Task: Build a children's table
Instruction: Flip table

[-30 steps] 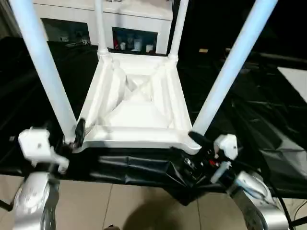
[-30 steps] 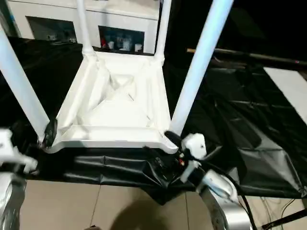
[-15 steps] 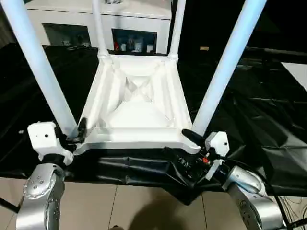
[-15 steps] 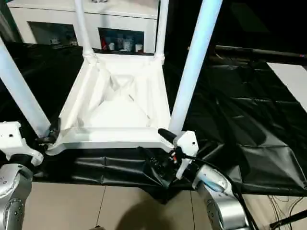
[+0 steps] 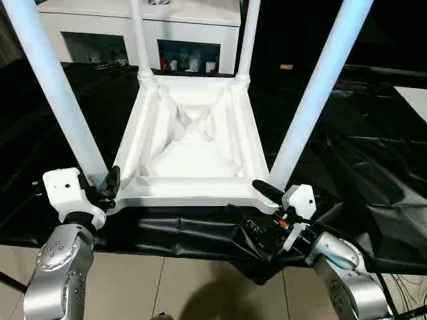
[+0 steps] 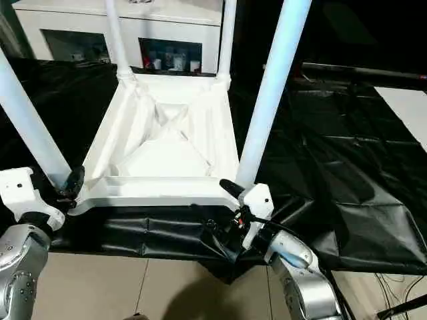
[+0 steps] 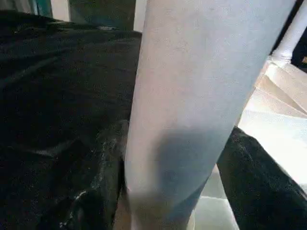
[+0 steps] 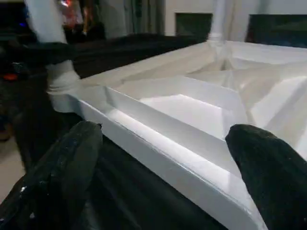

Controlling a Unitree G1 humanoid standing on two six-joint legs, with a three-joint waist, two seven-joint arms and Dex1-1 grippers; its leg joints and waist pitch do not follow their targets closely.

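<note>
While the children's table (image 5: 190, 143) lies upside down on the black-draped table (image 5: 373, 167), all four legs stand up from its corner sockets.
Position: the near edge sits at the table's front, between the two hands.
Left hand (image 5: 109, 187): its fingers are spread on either side of the near-left leg (image 5: 57, 100) at its base, not clamped on it; the left wrist view has the leg between the two pads.
Right hand (image 5: 267, 194): released, fingers wide apart at the near-right corner, the rim between them in the right wrist view.
Handling: likely light, hollow, stiff plastic; smooth and probably slippery, and top-heavy with legs up.
Where to hold: low on a leg near its socket, or on the ribbed rim.
Hard to make out: leg tops are cut off; whether each leg is fully seated cannot be told.
Background: a white cabinet (image 5: 187, 27) stands behind.
</note>
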